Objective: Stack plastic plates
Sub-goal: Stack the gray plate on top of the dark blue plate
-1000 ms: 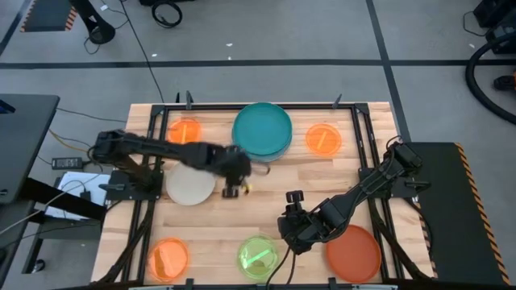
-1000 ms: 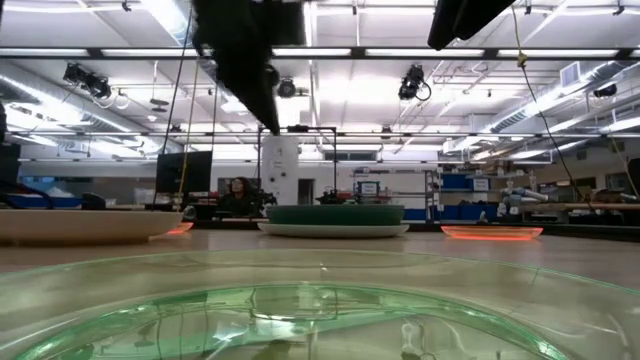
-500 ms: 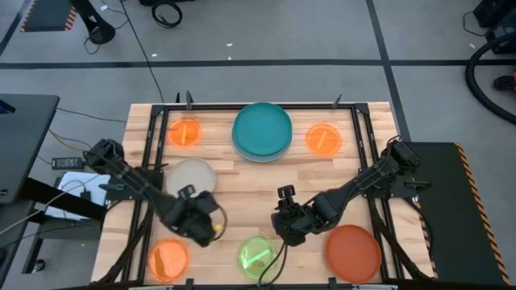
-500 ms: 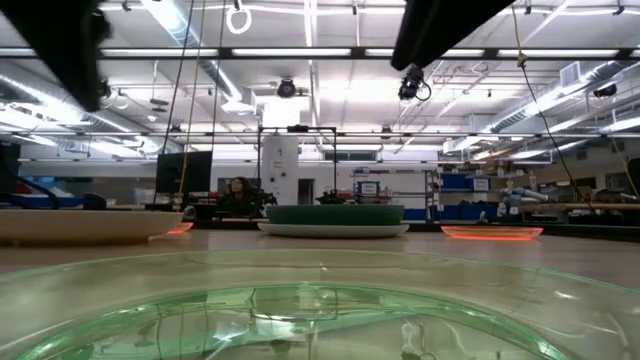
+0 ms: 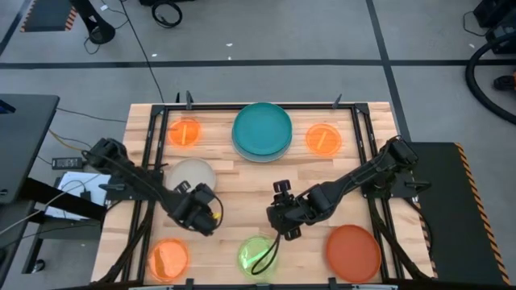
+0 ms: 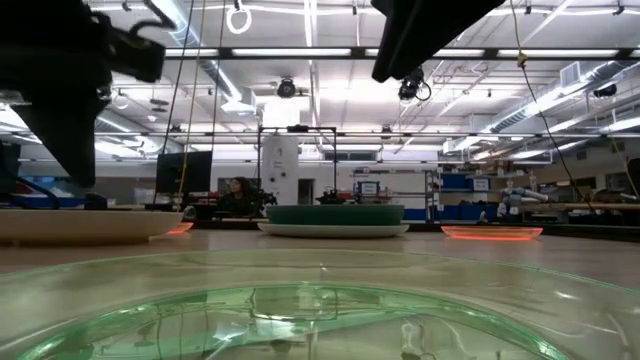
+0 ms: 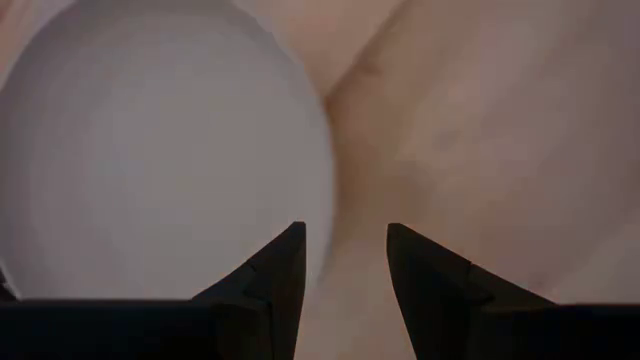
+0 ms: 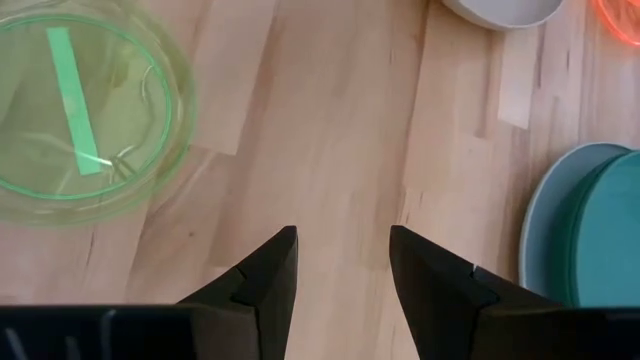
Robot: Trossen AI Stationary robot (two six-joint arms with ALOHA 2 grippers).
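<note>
In the high view a stack [image 5: 262,131] with a teal plate on top stands at the far middle of the table. The beige plate [image 5: 191,179] lies left of centre. The red-orange plate [image 5: 353,252] is near right and the lime green plate [image 5: 258,256] near middle. Three small orange plates [image 5: 185,131] [image 5: 323,138] [image 5: 168,258] lie apart. My left gripper [image 5: 203,213] hovers open just near of the beige plate [image 7: 160,150]. My right gripper [image 5: 280,219] hangs open over bare wood between the lime plate [image 8: 85,120] and the stack [image 8: 590,230].
Black frame rails [image 5: 153,185] run along the table's left and right sides. Bare wood [image 5: 242,193] shows in the middle between the two grippers. In the low view the lime plate [image 6: 300,310] fills the foreground, and a person [image 6: 240,195] sits far back in the room.
My left gripper has swung from beside the teal stack toward the table's near-left, ending by the beige plate's near edge. My right gripper has drifted toward the table's left and a little toward the far edge. No plate has moved.
</note>
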